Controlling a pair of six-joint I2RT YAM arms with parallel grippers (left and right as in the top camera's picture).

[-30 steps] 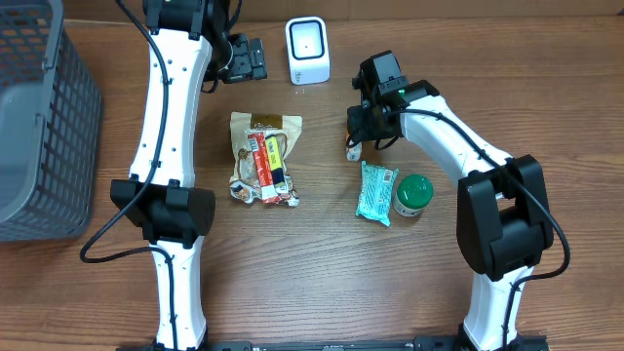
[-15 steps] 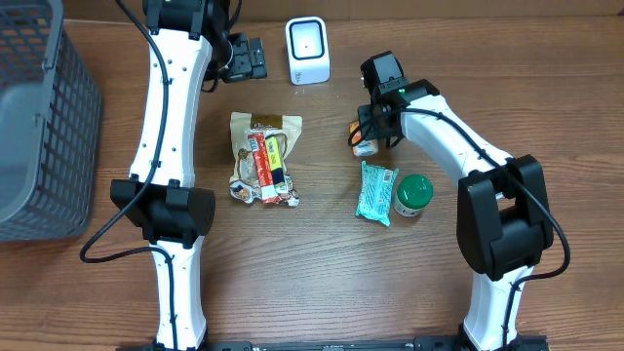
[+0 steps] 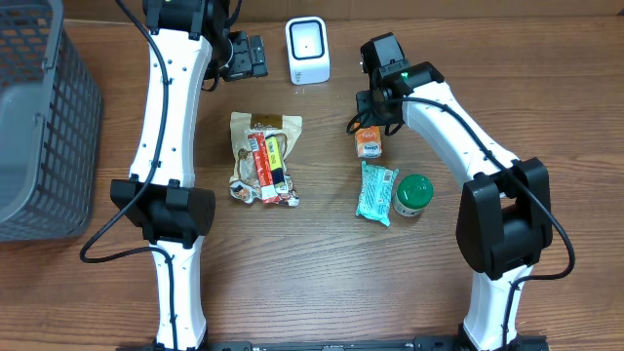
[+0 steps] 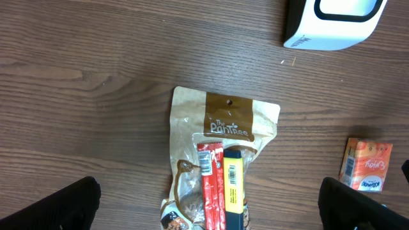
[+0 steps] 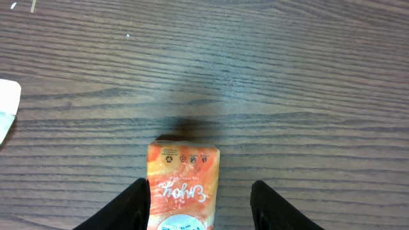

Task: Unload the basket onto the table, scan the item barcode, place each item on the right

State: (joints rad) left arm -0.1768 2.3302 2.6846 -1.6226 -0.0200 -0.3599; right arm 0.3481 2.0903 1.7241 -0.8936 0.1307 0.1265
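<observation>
Right arm arches over, just right of the scanner [image 3: 307,51] — right gripper [image 5: 202,206] half-open astride the orange pack [image 5: 183,185], gripping nothing. Left gripper [image 3: 255,57], beside the scanner, gapes wide — empty.

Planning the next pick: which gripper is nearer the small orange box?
Right. The right gripper hangs just over the orange box, fingers straddling it; the left gripper sits well off, past the white scanner.

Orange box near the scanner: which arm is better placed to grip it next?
Right. The right gripper hangs just over the orange box, open fingers flanking it in its wrist view. The left gripper sits open on the far side of the scanner, farther off.
</observation>
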